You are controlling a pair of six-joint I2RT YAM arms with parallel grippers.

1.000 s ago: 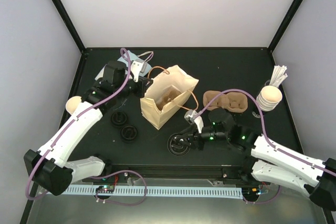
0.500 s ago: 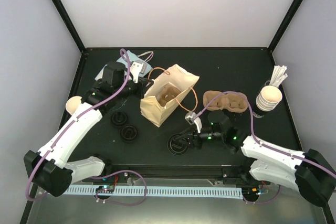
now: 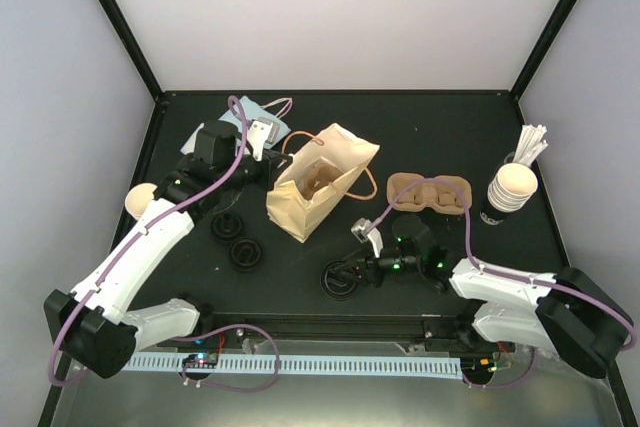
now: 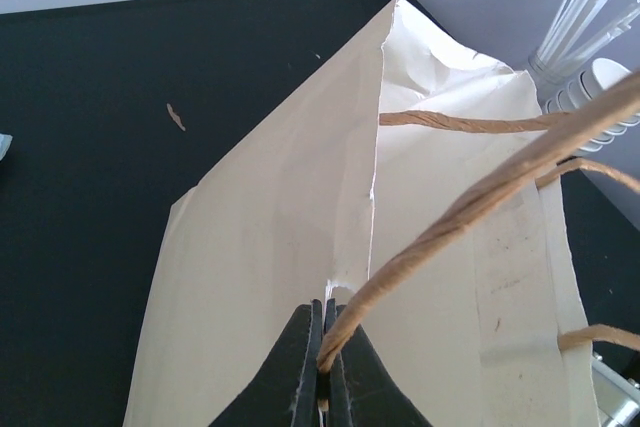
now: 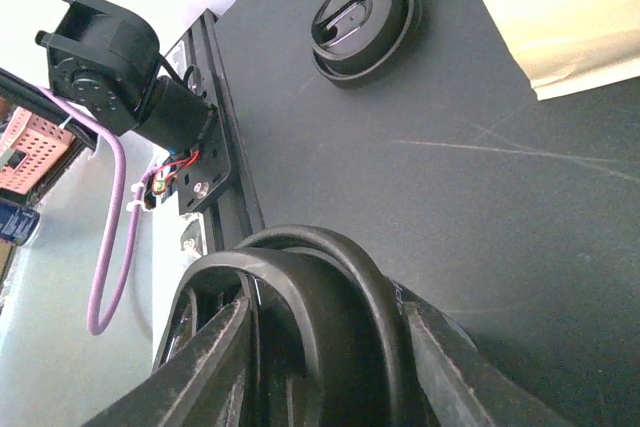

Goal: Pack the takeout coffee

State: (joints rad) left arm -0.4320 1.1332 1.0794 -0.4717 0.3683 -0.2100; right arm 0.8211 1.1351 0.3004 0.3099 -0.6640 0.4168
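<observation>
The takeout coffee, a small cream cup [image 3: 140,198], stands at the table's left edge, behind my left arm. A tan paper bag [image 3: 320,183] stands open in the middle. My left gripper [image 3: 277,158] is at the bag's left rim. In the left wrist view the left gripper [image 4: 325,362] is shut on the bag's twine handle [image 4: 460,209] at the paper edge. My right gripper [image 3: 346,274] sits low near the front edge. Its fingers [image 5: 215,352] are at both sides of a black lid [image 5: 330,282], and the right gripper [image 5: 325,312] is partly open and opening.
Two more black lids [image 3: 228,226] [image 3: 245,252] lie left of the bag. A brown pulp carrier [image 3: 430,194] sits right of the bag. A stack of cups with white sticks [image 3: 512,185] stands at the far right. A pale blue item [image 3: 252,113] lies at the back left.
My right arm has folded lower and drawn its elbow leftward, while its gripper stays at the black lid. My left gripper still holds the bag's handle.
</observation>
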